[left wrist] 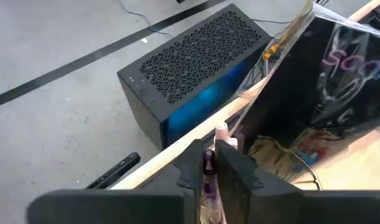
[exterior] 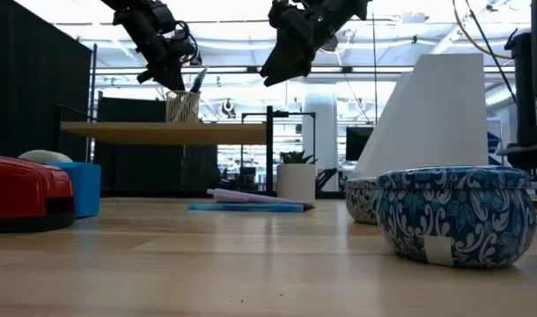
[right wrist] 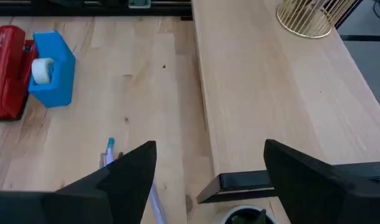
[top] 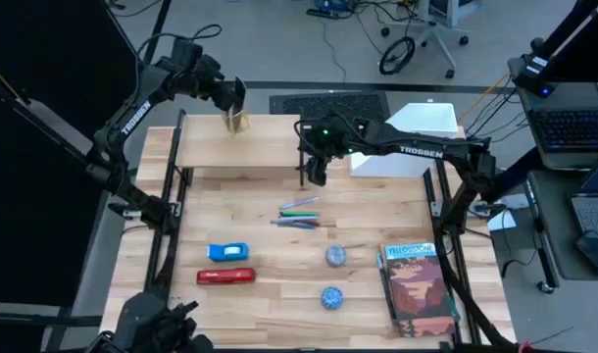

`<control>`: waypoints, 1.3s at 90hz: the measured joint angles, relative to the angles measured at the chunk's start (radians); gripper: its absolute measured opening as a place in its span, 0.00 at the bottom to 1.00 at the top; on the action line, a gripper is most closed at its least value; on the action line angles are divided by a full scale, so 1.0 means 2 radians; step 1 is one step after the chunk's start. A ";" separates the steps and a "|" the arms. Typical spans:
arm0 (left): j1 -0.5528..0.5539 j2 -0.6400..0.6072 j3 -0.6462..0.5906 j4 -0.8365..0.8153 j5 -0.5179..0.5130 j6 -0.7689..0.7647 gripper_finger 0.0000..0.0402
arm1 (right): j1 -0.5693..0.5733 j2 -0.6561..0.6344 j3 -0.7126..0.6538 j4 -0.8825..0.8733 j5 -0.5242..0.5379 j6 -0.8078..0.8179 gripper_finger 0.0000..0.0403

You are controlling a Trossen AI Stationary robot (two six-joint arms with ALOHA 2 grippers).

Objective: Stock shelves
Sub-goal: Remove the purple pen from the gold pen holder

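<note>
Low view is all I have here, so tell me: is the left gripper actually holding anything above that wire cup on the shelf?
Observer: Yes. The left wrist view shows the left gripper shut on a purple pen.
Operator: And the right gripper, open or shut?
Observer: Open. In the right wrist view the right gripper has its fingers wide apart with nothing between them, above the front edge of the shelf.
Operator: Anything lying beside the two tins that I can't make out?
Observer: The high view shows a book lying flat on the table, just to the right of the tins.
</note>
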 joint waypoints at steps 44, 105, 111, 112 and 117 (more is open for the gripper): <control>-0.012 -0.019 -0.001 -0.020 0.020 -0.003 0.03 | 0.005 0.000 0.000 0.000 -0.001 0.028 0.69; -0.013 -0.142 -0.001 0.042 0.023 -0.004 0.03 | 0.008 0.000 0.000 0.055 0.001 0.027 0.69; -0.013 -0.155 -0.001 0.051 0.034 -0.004 0.03 | 0.008 0.000 0.000 0.072 0.002 0.037 0.69; -0.013 -0.158 -0.001 0.053 0.038 -0.004 0.03 | 0.008 0.000 0.000 0.075 0.002 0.039 0.69; -0.013 -0.170 -0.001 0.060 0.061 -0.003 0.03 | 0.008 0.000 0.000 0.090 0.002 0.049 0.69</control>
